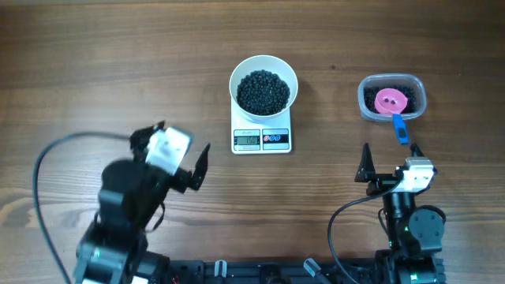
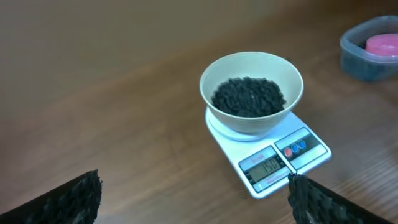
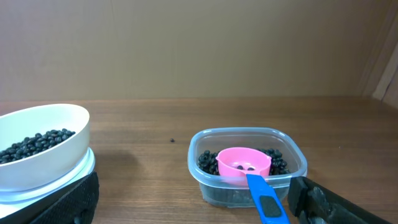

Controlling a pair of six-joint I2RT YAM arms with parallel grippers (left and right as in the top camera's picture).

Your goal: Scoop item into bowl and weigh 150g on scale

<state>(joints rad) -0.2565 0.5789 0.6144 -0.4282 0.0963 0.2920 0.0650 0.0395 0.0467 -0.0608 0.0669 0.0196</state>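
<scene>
Wood-grain table (image 1: 118, 63), brown and matte, carries everything. Beans (image 1: 263, 91), tiny, round and glossy black, fill the white bowl (image 1: 293, 79) to well below its rim. That bowl is smooth and round, and it sits centred on the scale (image 1: 239, 126), a flat white rectangle with rounded corners. Its grey display (image 1: 248, 140) and two small coloured buttons (image 1: 271, 138) face the arms; the digits read about 150.

Left gripper (image 2: 194, 186) hangs over bare wood with its jaws spread wide and nothing between them. Bowl and scale lie ahead of it and slightly to its right, well apart, with nothing in the way.

Right gripper (image 1: 390, 154) is also wide open and holds nothing. Straight ahead of it stands a clear plastic tub (image 1: 364, 102), rounded-rectangular, with more beans in the bottom. A pink scoop (image 1: 390, 100) rests inside on those beans, a few of them lying in its cup. Its blue handle (image 1: 401, 128) leans over the tub's near wall, and the end sits just beside one black, ribbed finger. Bowl and scale are ahead-left of this gripper.
</scene>
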